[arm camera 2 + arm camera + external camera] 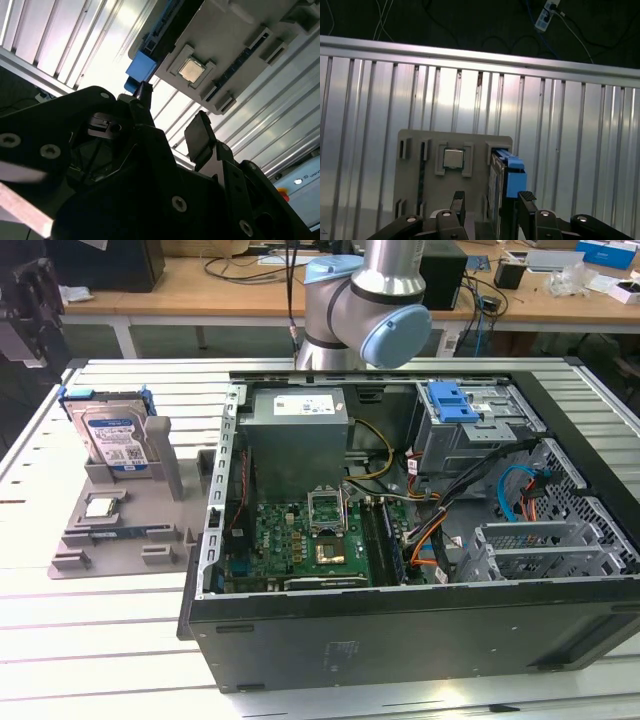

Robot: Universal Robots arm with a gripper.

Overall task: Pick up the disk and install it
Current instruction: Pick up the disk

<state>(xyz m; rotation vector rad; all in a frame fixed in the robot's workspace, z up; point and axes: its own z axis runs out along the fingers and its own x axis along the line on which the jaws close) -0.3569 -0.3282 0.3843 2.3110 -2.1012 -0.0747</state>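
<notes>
In the exterior view the disk (112,440) stands on edge in a grey fixture (120,525), beside the open computer case (400,625) and not yet in it.

In the first wrist view the gripper (491,202) is spread and empty. The disk's blue carrier lies ahead of it, roughly between its fingers (526,200) and untouched.

In the second wrist view the carrier seems nearer one finger, though the angle is poor.

I judge this to be the approach to the pick. A clean grasp calls for centring the jaws across the carrier.
</notes>
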